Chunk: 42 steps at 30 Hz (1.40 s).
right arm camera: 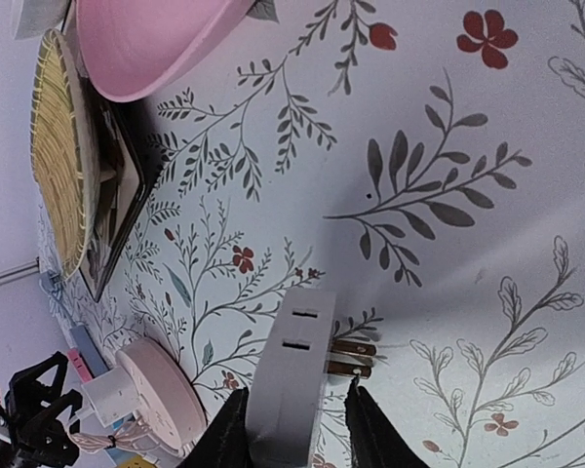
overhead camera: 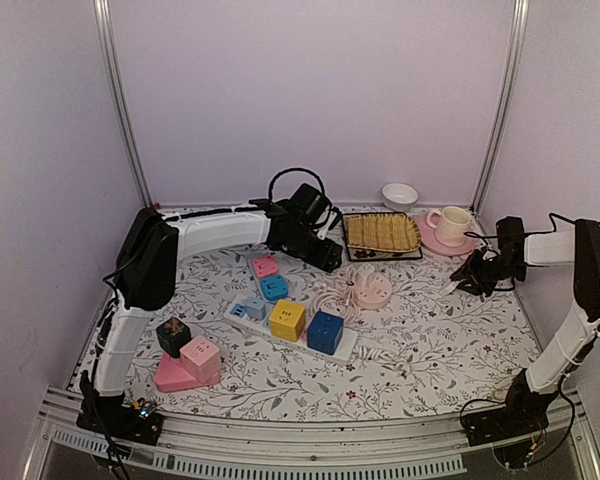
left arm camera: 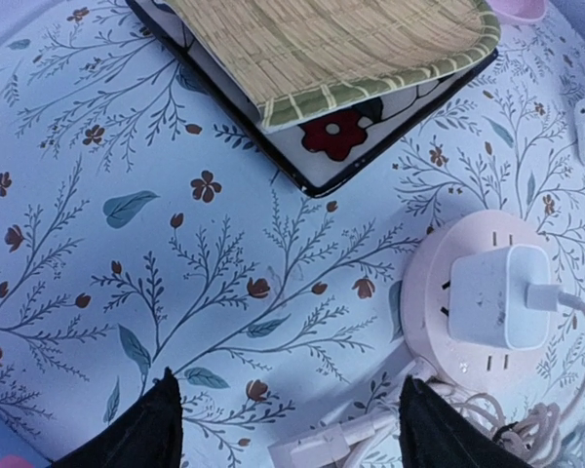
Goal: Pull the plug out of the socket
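While the left gripper (left arm camera: 288, 382) hangs open over bare tabletop (left arm camera: 175, 273), the white plug (left arm camera: 495, 308) sits seated in the round pink socket (left arm camera: 434, 263) just past one fingertip, nearer this arm than the other.

No words, numbers or brand names can be read anywhere here. The white plug (right arm camera: 288, 380) and the round pink socket (left arm camera: 424, 268) show only plain slots and pins, and any tiny marks on them are too small to tell
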Each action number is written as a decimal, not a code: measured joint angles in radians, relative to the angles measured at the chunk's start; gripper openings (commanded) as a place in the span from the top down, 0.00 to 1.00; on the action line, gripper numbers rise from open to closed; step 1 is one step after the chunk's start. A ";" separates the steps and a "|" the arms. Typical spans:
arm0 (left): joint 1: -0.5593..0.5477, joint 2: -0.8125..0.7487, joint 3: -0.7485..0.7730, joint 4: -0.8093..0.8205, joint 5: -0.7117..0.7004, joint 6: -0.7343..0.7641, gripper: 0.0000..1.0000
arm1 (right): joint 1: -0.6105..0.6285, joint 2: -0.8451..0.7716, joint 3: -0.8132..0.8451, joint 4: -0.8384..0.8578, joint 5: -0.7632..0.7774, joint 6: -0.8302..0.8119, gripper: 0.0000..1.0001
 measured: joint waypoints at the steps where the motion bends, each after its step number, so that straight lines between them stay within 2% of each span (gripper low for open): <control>1: 0.001 -0.002 -0.002 0.000 0.000 0.000 0.23 | 0.000 0.002 0.001 0.000 0.001 -0.002 0.64; 10: 0.016 -0.021 -0.026 0.006 -0.001 0.000 0.23 | -0.002 0.001 0.046 -0.058 0.052 -0.032 0.49; 20: 0.021 -0.031 -0.031 0.006 0.000 -0.003 0.23 | 0.047 -0.071 0.132 -0.119 0.133 -0.109 0.38; 26: 0.023 -0.033 -0.031 0.007 0.000 -0.012 0.23 | 0.204 -0.100 0.196 -0.095 0.181 -0.201 0.35; 34: 0.029 -0.052 -0.061 0.006 0.000 -0.031 0.23 | 0.384 -0.100 0.199 -0.027 0.199 -0.324 0.29; 42: 0.046 -0.119 -0.128 0.015 -0.002 -0.053 0.23 | 0.550 -0.018 0.214 0.042 0.208 -0.457 0.26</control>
